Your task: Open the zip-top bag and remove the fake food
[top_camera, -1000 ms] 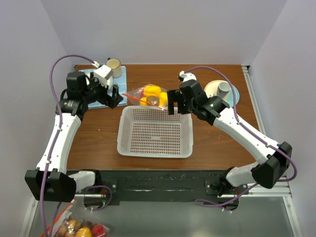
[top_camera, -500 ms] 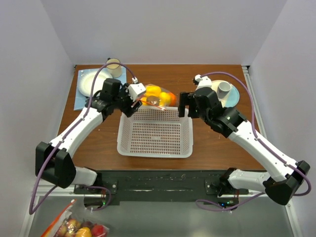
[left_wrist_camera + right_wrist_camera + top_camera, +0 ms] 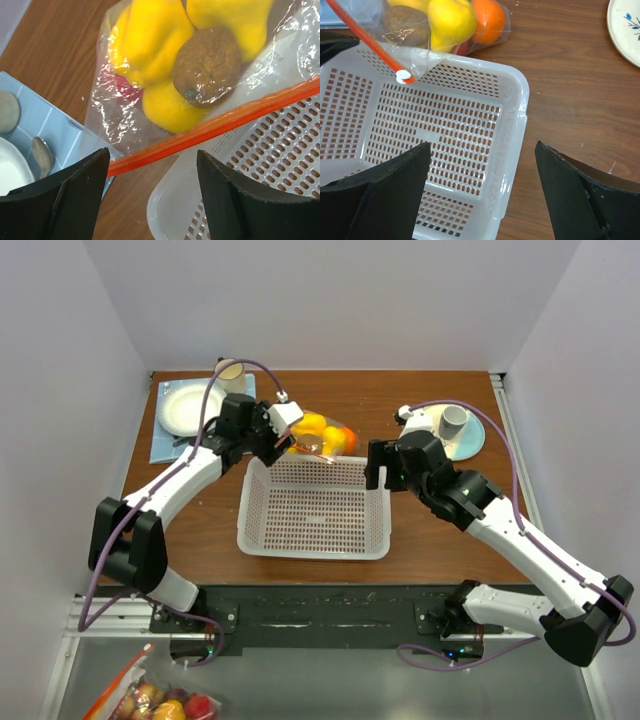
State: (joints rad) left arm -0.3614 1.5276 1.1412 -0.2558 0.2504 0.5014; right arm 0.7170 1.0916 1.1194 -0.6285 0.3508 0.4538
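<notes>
The left claw (image 3: 152,156), having swung across to the zip-top bag (image 3: 322,432) lying upper centre at the white basket's (image 3: 313,548) far rim, is straddling its orange strip (image 3: 210,125) with jaws apart, while the right claw (image 3: 482,149) is hovering open nearby, the fake food (image 3: 150,35) seemingly staying sealed inside.

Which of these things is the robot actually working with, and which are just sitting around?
For the job: zip-top bag, fake food inside it.
Just lying about: white basket, plate, left cup, right cup.
</notes>
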